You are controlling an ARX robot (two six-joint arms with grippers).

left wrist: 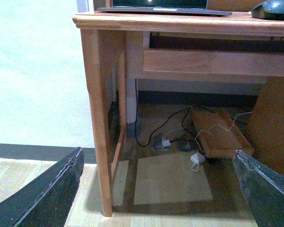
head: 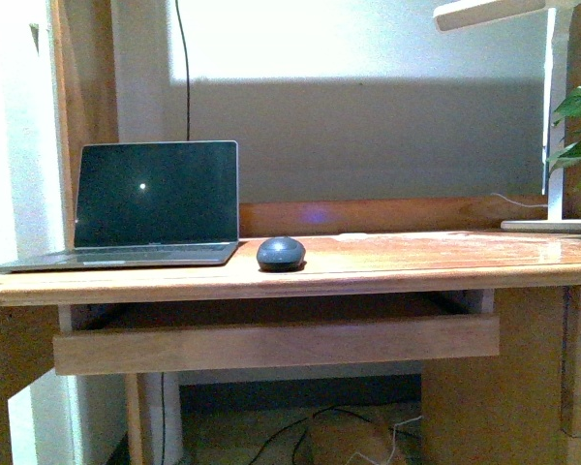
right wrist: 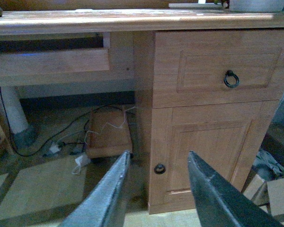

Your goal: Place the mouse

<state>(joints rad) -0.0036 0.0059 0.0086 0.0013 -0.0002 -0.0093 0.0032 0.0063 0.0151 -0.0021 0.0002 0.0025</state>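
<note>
The left gripper [left wrist: 156, 189] is held with its fingers spread wide and nothing between them, low in front of the desk [head: 387, 266] and looking in under it. The right gripper [right wrist: 156, 189] is likewise parted and empty, though less widely, and is held low before the desk's drawer [right wrist: 217, 66] and cupboard door [right wrist: 203, 156]. Neither arm is seen in the front view.

The mouse [head: 281, 254] is found well above and beyond both grippers, resting flat on the desk top, just beside the corner of the open laptop [head: 155, 208] and apart from it. In the left wrist view it is caught at the far upper edge of the desk [left wrist: 273, 9], above and ahead of the left gripper; in the right wrist view only a dark sliver at the picture's corner may be it, too little to be sure.

Since the mouse is lying settled on the desk and is touched by no finger, the placing is judged to be done, or else not begun; which of the two cannot be told from this moment alone. If it is done, nothing is left but for the arms to be kept clear. If not, the mouse would have to be reached from below and in front, with a long lift needed.

Cables [left wrist: 156, 127] and a flat wooden board [left wrist: 217, 135] are seen on the floor under the desk, beyond the grippers.
</note>
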